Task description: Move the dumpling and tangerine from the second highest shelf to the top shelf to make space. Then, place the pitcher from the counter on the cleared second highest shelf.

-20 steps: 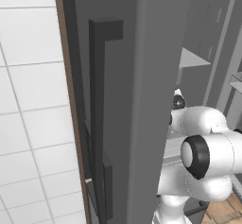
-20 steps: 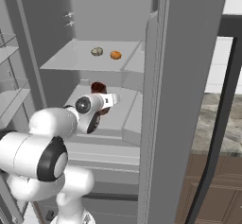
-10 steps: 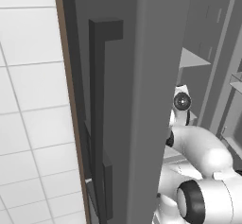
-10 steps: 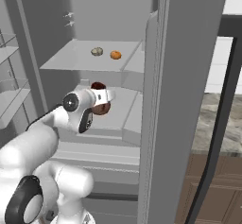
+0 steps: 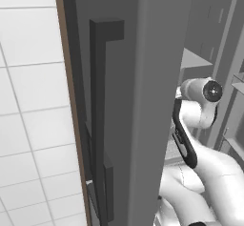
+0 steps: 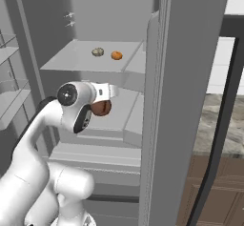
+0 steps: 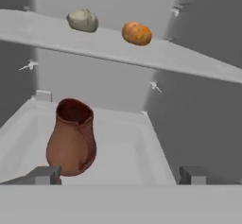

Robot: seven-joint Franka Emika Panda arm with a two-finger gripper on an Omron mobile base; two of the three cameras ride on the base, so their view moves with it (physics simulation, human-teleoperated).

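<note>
The beige-grey dumpling [image 7: 82, 21] and the orange tangerine [image 7: 136, 33] lie side by side on the flat top shelf [image 7: 189, 60]. Below them the reddish-brown pitcher [image 7: 71, 138] stands upright on the rimmed second highest shelf [image 7: 153, 147], left of centre. My gripper [image 7: 118, 176] is open just in front of this shelf, its fingertips [image 7: 45, 175] apart from the pitcher with nothing between them. From the right base view the dumpling [image 6: 97, 52] and tangerine [image 6: 116, 55] sit above my white hand [image 6: 102, 90], which partly covers the pitcher [image 6: 101, 108].
The open fridge door [image 5: 119, 101] with its long dark handle [image 5: 97, 115] stands at the left. Another tall door panel [image 6: 176, 101] walls off the right side. Beyond it lies the marbled counter [image 6: 224, 122] over brown cabinets [image 6: 214, 187]. Door racks [image 6: 9, 53] hang at far left.
My arm has drawn back and up from the pitcher, the wrist shifting left. The pitcher stays standing on the rimmed shelf, and the gripper stays open.
</note>
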